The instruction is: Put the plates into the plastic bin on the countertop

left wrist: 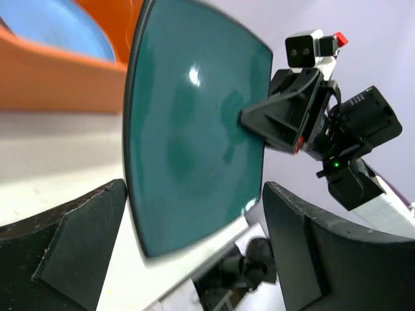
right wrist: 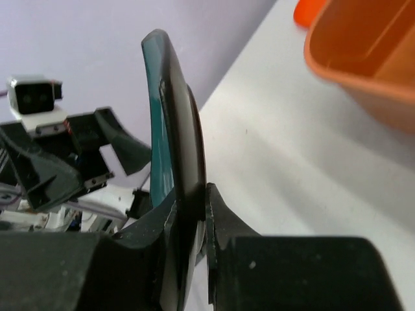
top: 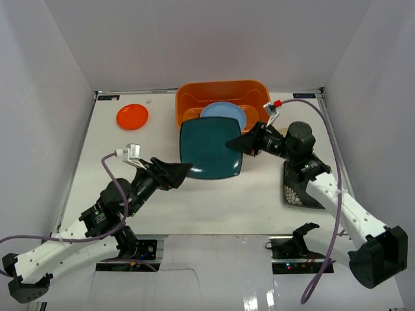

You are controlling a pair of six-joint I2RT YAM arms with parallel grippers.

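Teal plate [top: 207, 150] is held just in front of the bin [top: 220, 86], its far edge overlapping the bin's near rim, so the bin lies straight beyond it from the arms. The right gripper [top: 237, 144] pinches the plate's edge on the side toward the bin's right end, one jaw pressed on each face. The left gripper [top: 184, 170] sits at the plate's near corner, out from the bin's left end, its jaws spread wide to either side of the plate without touching it. The right arm thus seems to carry the plate alone, and the next move looks like a short carry over the near rim, the only obstacle. A blue plate [top: 224, 111] lies inside the bin. An orange plate [top: 132, 116] lies left of the bin and a black plate [top: 295, 192] near its right, under the right arm; neither blocks the way.
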